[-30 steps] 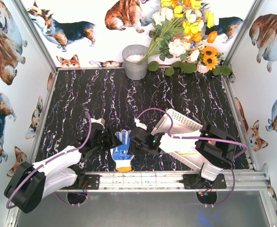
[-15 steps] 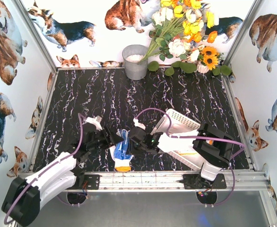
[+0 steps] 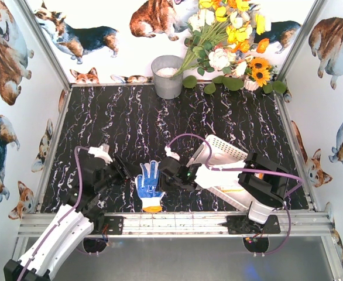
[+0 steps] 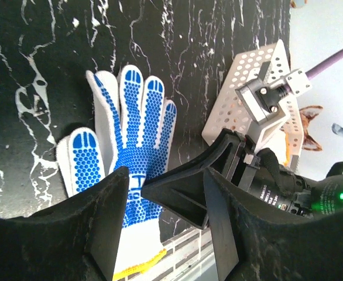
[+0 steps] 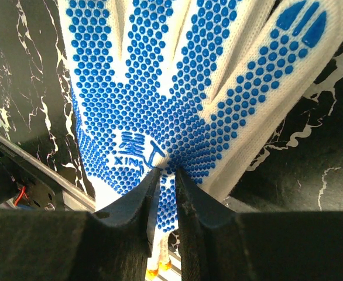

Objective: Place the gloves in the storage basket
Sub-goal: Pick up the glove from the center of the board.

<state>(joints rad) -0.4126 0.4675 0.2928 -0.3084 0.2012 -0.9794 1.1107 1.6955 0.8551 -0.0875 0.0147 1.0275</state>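
One white glove (image 3: 148, 186) with a blue-dotted palm and orange-yellow cuff lies spread palm-up near the table's front edge. It also shows in the left wrist view (image 4: 122, 146) and the right wrist view (image 5: 177, 88). My right gripper (image 3: 169, 177) is shut on a pinched fold of the glove's palm (image 5: 167, 175). My left gripper (image 3: 122, 173) is open and empty just left of the glove (image 4: 165, 228). The white perforated storage basket (image 3: 229, 153) sits tilted at the right, mostly hidden under my right arm; it also shows in the left wrist view (image 4: 259, 88). No other gloves show clearly.
A grey metal bucket (image 3: 167, 76) stands at the back centre, with a bunch of artificial flowers (image 3: 230, 41) to its right. The aluminium front rail (image 3: 177, 222) runs just below the glove's cuff. Corgi-print walls close in the table's sides.
My left arm has pulled back to the left and away from the glove. The glove, bunched up half a second ago, now lies spread flat. My right gripper stays on it.
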